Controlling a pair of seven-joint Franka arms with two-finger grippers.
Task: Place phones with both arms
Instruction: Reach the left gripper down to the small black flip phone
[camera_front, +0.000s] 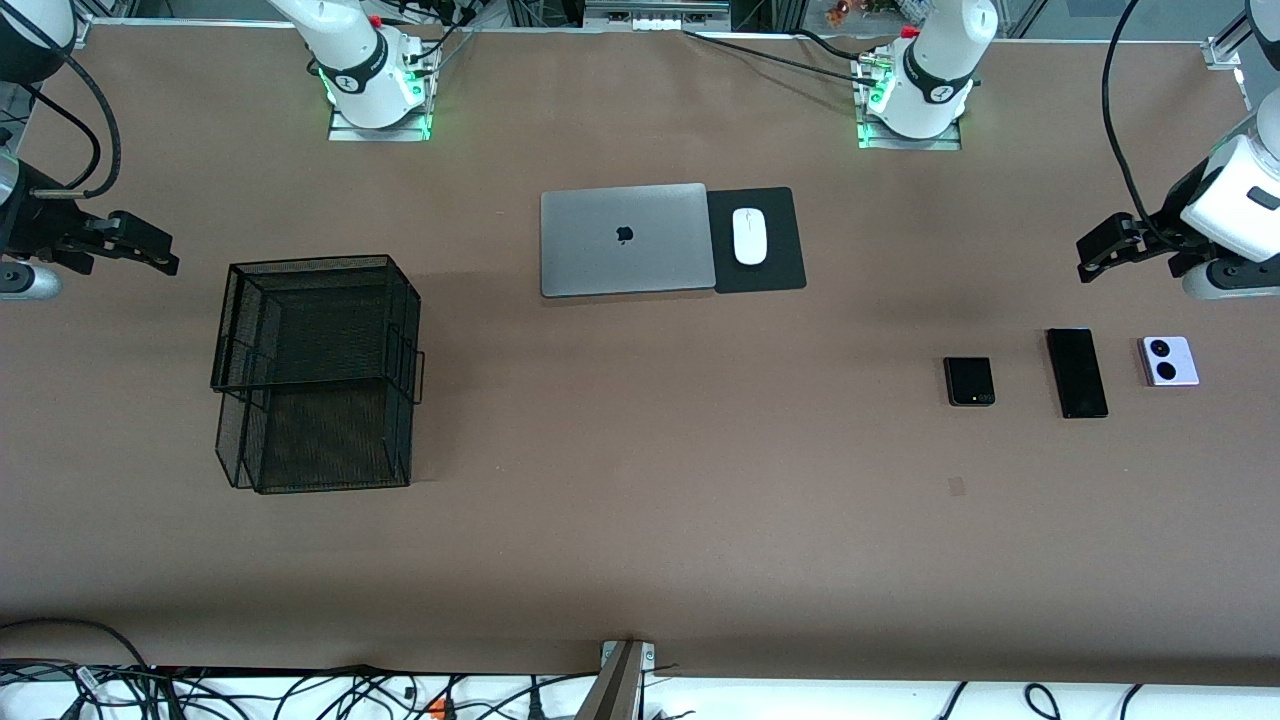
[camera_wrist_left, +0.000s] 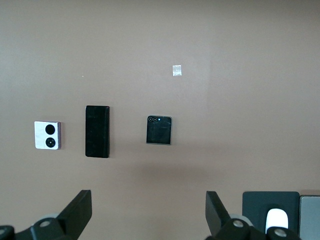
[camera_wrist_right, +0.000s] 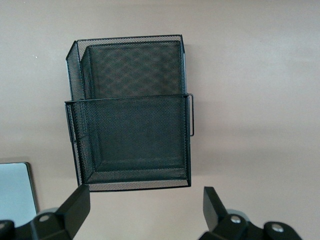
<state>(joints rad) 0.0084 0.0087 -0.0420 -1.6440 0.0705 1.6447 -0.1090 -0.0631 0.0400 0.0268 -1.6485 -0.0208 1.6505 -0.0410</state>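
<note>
While both arms wait in the air at the table (camera_front: 640, 560) ends, we see our left gripper (camera_front: 1100, 250) with fingers (camera_wrist_left: 80, 212) spread wide and nothing between them, and our right gripper (camera_front: 150, 245) the same, its fingers (camera_wrist_right: 75, 207) apart and empty. Under the right gripper's spread fingers stands the two-tier mesh basket (camera_front: 315, 370), at that arm's end of the table. Between the two grippers, well apart from both, lies the closed laptop (camera_front: 627, 240), with a black pad (camera_front: 770, 275) touching it and a mouse (camera_front: 749, 236) on the pad. Near the left gripper's fingers three phones lie flat in a row on the table, none touched: the slab phone (camera_front: 1077, 372) in the middle, the black flip phone (camera_front: 969, 381) on its laptop side, and the lilac flip phone (camera_front: 1169, 361) closest to the left arm's end.
</note>
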